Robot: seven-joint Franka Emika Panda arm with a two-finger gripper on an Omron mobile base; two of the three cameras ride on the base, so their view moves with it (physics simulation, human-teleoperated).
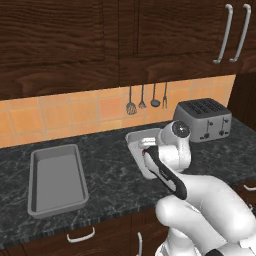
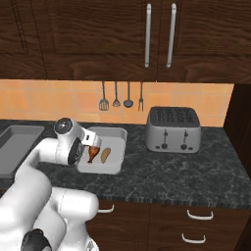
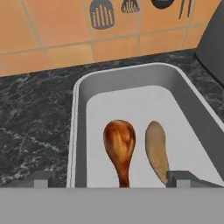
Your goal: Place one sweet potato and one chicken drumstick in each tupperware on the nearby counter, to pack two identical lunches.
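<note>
Kitchen, toaster (image 2: 173, 129), hanging utensils (image 2: 122, 96), wooden cabinets (image 2: 98, 39)

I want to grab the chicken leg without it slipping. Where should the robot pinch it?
Probably the thick round end of the chicken drumstick, coming straight down from above. It lies flat in the tupperware, bone end toward the gripper, with the sweet potato close beside it, so the open jaws would need to slip into that narrow gap.

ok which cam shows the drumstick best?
Hand view: the chicken drumstick lies unobstructed in the tupperware, beside the sweet potato, seen from above. The right base view shows it small, partly behind the arm. In the left base view the arm covers that part of the tupperware.
</note>
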